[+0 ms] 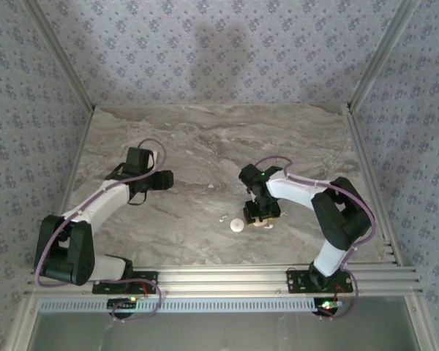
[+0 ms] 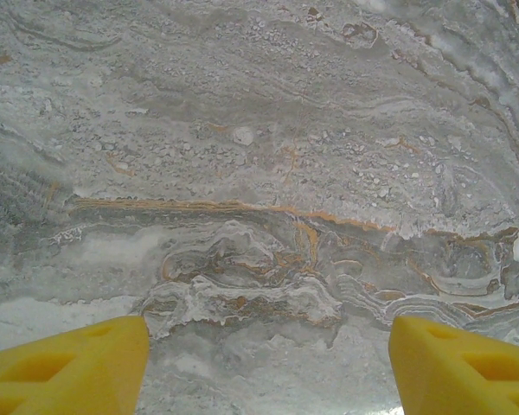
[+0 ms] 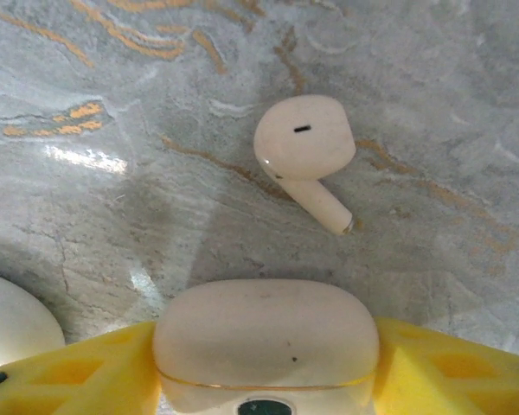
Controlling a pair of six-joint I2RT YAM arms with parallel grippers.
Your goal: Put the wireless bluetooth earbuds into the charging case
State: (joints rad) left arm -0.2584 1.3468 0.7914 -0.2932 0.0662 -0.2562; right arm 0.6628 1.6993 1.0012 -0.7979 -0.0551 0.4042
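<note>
While my left gripper (image 1: 158,180) hovered over the bare marble tabletop (image 1: 205,139) at the left, its yellow fingers (image 2: 78,363) spread wide with nothing between them, a tiny white earbud (image 1: 222,218) and a larger rounded white piece (image 1: 237,225) lay near the table's middle, just left of my right gripper (image 1: 262,216). That gripper's fingers pressed against both sides of the charging case (image 3: 266,337), clamping it. Just beyond the case and apart from it, a second earbud (image 3: 304,151) lay on the marble.
</note>
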